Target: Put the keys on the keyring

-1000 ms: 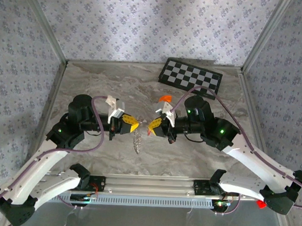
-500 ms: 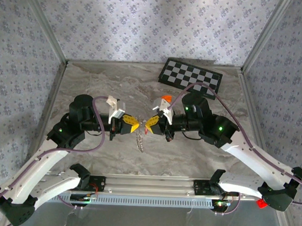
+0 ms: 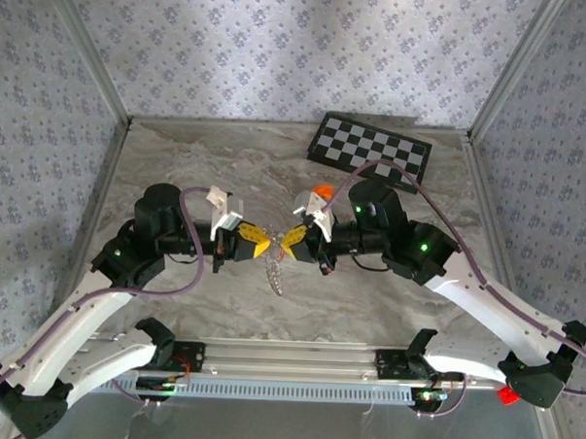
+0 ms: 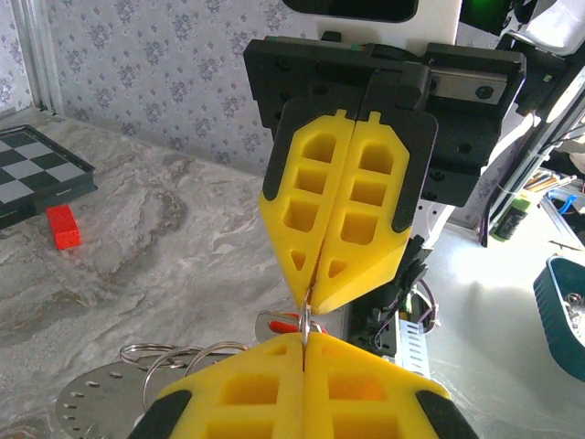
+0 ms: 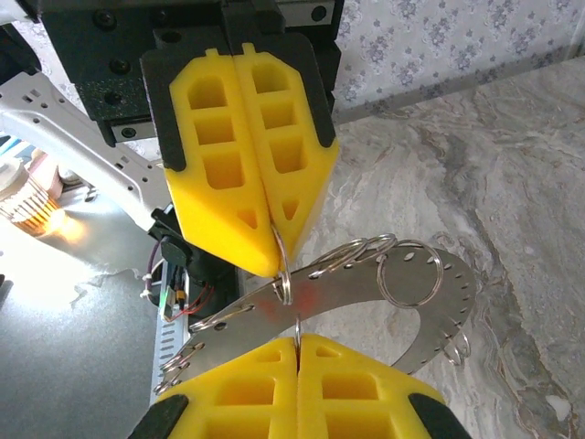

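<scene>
The keyring (image 5: 366, 297) is a curved silvery plate with holes and several split rings; it hangs between both arms over the table's middle (image 3: 277, 273). My left gripper (image 3: 266, 244) (image 4: 303, 343) is shut on one thin split ring (image 4: 307, 318) of it. My right gripper (image 3: 284, 242) (image 5: 298, 340) faces it tip to tip, also shut on a ring edge (image 5: 298, 329) above the plate. In the left wrist view a small red-headed key (image 4: 281, 322) shows just behind that ring; whether it hangs on the ring I cannot tell.
A black-and-white checkered board (image 3: 370, 151) lies at the back right. An orange curved piece (image 3: 320, 191) sits just behind the right gripper. A red brick (image 4: 62, 227) lies on the marble table (image 3: 198, 167) near the board. Metal rails run along the near edge (image 3: 287, 357).
The right gripper has barely moved; its tips were already close to the left gripper's. The hanging keyring has shifted slightly to the right. Both grippers stayed shut.
</scene>
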`<state>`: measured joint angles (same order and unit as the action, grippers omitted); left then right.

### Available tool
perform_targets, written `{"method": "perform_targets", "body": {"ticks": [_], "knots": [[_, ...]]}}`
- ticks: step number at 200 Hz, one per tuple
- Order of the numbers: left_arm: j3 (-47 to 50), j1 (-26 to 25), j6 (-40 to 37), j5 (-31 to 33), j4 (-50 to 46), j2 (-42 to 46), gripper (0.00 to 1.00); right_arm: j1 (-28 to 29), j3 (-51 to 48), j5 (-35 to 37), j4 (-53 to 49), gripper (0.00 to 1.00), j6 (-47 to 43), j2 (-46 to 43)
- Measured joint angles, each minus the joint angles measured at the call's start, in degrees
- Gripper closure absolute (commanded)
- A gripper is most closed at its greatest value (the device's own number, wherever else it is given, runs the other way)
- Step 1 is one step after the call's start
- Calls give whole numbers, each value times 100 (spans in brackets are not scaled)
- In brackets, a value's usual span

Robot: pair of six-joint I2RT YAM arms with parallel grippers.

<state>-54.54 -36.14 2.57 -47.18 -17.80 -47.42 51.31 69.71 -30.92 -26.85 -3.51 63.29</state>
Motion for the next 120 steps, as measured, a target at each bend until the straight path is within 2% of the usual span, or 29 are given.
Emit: {"method": "perform_targets", "body": {"ticks": [120], "knots": [[52, 2, -2, -109, 2, 0, 100, -72, -55, -258, 94, 100, 24, -28]]}}
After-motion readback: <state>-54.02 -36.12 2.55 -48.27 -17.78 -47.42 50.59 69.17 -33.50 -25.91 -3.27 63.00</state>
